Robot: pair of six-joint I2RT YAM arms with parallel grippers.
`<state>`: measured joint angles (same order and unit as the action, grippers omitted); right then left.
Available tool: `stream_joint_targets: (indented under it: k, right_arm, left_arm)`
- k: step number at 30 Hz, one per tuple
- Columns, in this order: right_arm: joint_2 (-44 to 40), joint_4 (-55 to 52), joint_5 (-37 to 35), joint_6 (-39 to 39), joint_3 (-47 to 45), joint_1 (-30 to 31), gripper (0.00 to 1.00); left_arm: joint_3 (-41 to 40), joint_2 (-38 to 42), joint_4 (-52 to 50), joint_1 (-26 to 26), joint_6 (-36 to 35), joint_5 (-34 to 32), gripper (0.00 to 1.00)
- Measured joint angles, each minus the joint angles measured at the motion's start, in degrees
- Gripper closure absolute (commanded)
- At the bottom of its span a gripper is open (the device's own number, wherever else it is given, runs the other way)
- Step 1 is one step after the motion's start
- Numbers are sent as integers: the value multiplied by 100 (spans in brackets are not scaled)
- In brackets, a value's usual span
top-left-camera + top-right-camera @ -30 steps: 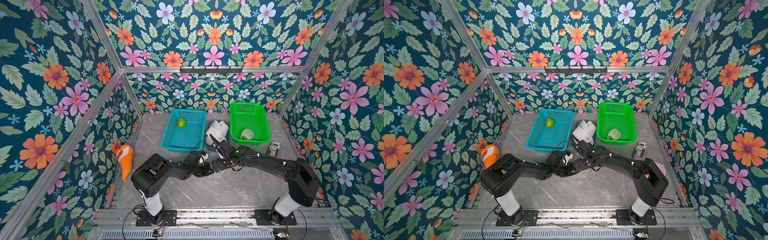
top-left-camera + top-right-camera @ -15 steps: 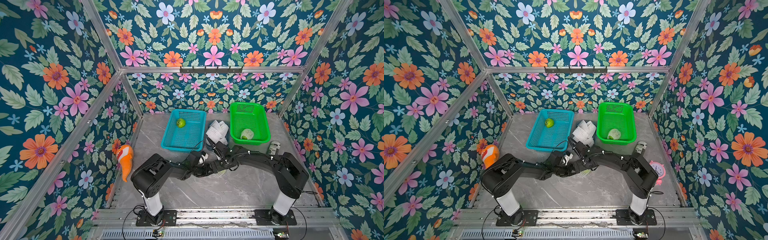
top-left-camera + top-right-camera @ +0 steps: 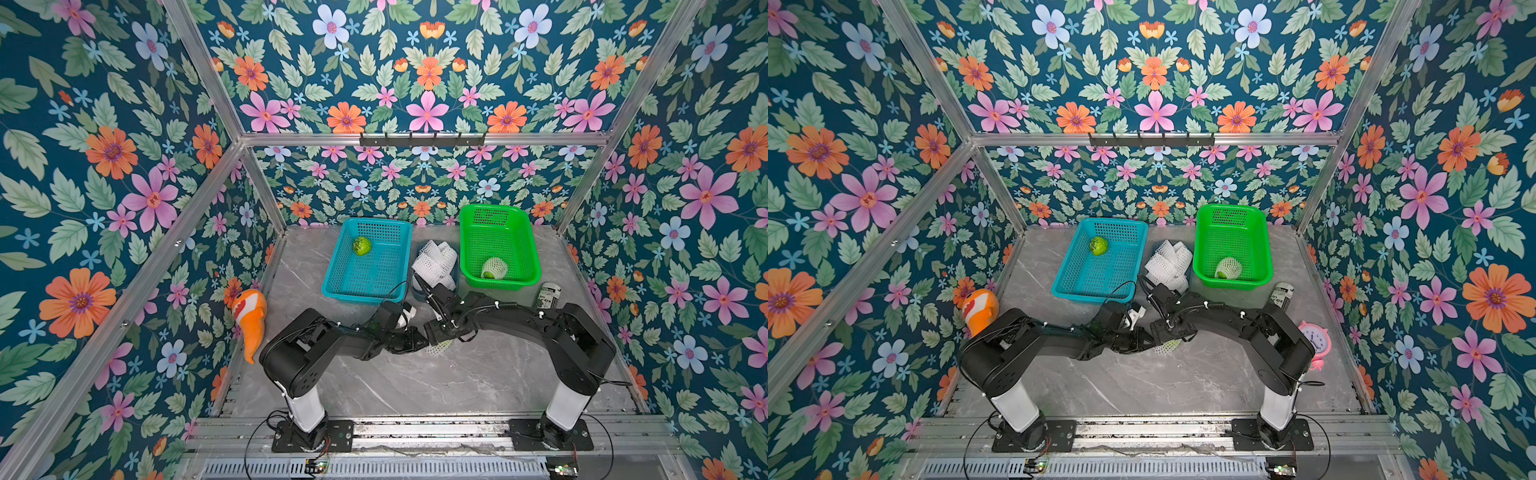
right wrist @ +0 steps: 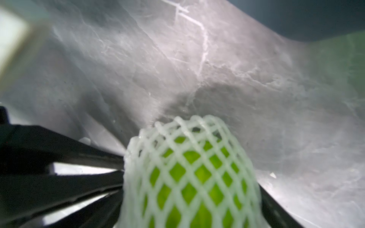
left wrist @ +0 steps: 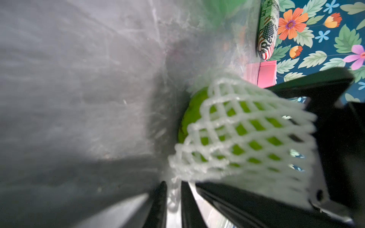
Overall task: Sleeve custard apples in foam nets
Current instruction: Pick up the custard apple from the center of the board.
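At the table point(image 3: 415, 386) centre the right pincer point(image 5: 234, 138) stands wide around the fruit point(image 5: 190, 118), grip unclear. The left pincer point(image 5: 173, 186), narrow, straddles the net point(image 5: 276, 150) edge, grip unclear too. The net points down, its mouth away from the right wrist and the fruit peeking out. Released, it could spring back off.

Three custard apples point(image 3: 362, 245) show, two inside foam nets point(image 3: 494, 266). There are two baskets point(image 3: 353, 294); the loose nets point(image 3: 434, 259) are too bunched to count.
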<state>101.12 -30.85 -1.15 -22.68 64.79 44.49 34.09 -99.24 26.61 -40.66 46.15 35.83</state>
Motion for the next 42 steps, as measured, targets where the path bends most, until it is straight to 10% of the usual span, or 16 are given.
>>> stream_joint_targets:
  k: [22,42]
  right_arm:
    - [-1934,1161,1609,-564,-1045,-859,20]
    - [-3228,4413,5250,-2542,-1873,-2057,21]
  left_arm:
    - [-26,1373,-723,782,-70,-308,62]
    - [-20,2048,-1080,905,0,-525,62]
